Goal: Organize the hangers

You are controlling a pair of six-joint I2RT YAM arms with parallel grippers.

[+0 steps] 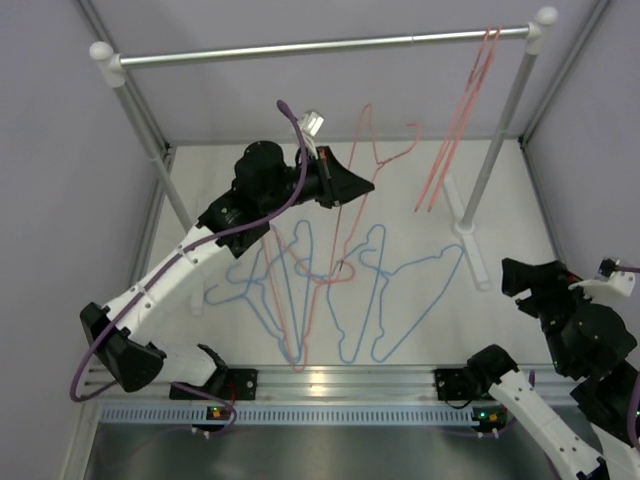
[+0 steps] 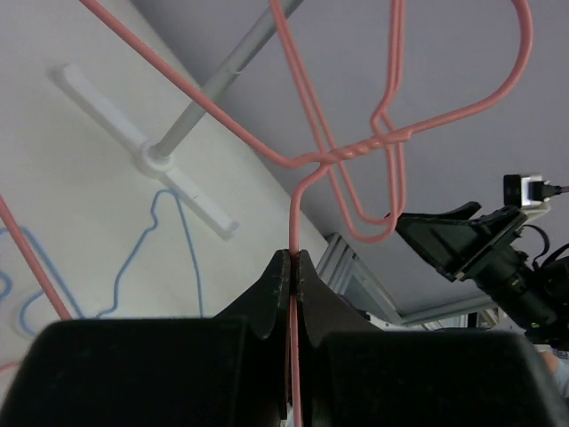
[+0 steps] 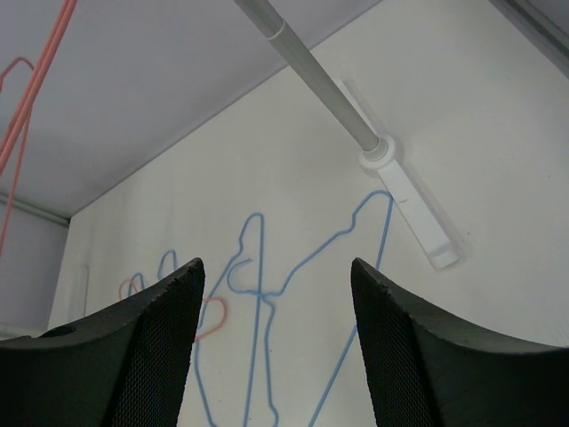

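Hangers (image 1: 372,280): we see most of them lying flat in a loose, overlapping spread on the white table (image 1: 520,220), toward the near side between the two arm bases. They are mostly blue wire with some pink among it.
Left gripper (image 1: 352,186): closed tight on a pink hanger (image 1: 378,158). In the left wrist view the fingertips (image 2: 271,294) pinch a single straight run of its wire.
Held hanger's place: lifted above the table, with its twisted neck and hook just beyond the fingertips, on their far side. It is below the rail (image 1: 320,45) and not touching it.
Hung pink hangers (image 1: 462,115): hooked over the rail's right end, dangling well to the right of the left gripper.
Right gripper (image 3: 276,267): we find its jaws standing apart, with nothing between them and touching nothing.
Blue hangers (image 3: 261,249): on the table beyond the right gripper's spread fingers, left of the stand foot (image 3: 413,213) and well apart from that gripper.
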